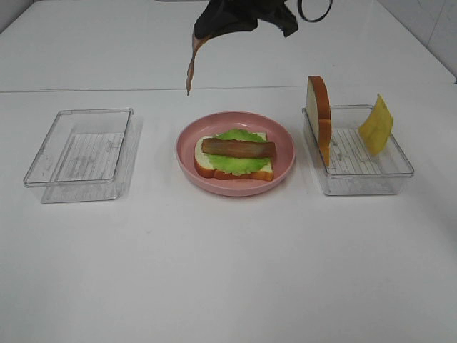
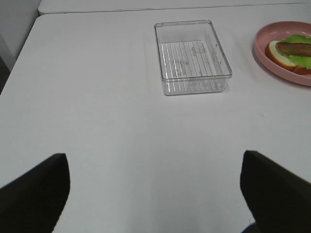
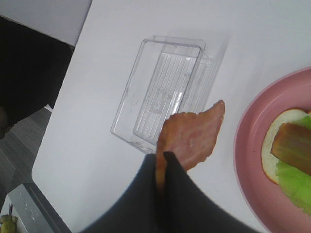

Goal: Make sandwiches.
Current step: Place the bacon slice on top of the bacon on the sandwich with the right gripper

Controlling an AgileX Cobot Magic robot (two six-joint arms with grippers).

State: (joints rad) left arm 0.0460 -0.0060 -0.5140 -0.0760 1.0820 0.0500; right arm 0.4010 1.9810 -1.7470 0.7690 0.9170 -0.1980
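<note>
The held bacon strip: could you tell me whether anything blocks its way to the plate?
Nothing visible does: the bacon strip hangs from the right gripper with only open air between it and the pink plate.

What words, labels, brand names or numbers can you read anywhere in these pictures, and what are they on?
No readable text anywhere.
The left clear tray has a faint raised mark on its floor, too blurred to read.
The pink plate, the right clear tray, the half-built sandwich and the hanging bacon strip show no writing.
</note>
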